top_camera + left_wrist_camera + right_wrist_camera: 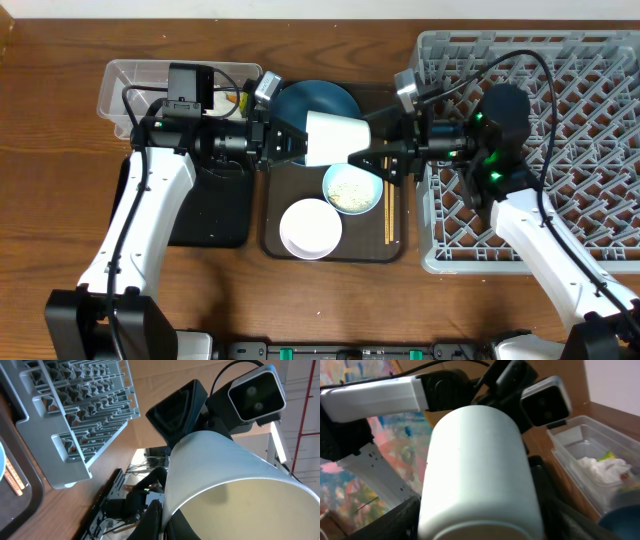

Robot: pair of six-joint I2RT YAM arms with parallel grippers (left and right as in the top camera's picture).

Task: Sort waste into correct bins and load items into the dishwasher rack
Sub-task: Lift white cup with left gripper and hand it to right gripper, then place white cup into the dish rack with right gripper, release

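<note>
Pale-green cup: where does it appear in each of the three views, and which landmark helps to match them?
Overhead: small pale-green round cup, sideways, upper centre.
Left wrist: lower right, filling the foreground.
Right wrist: centre, very large.
Landmark: clear rectangular plastic tub, upper left overhead, right side in right wrist; absent from left wrist.

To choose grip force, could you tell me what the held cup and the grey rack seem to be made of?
The cup: probably matte plastic or ceramic; smooth, pale, no glare. The rack: moulded plastic, seemingly; uniform light-grey lattice with pegs.
</note>
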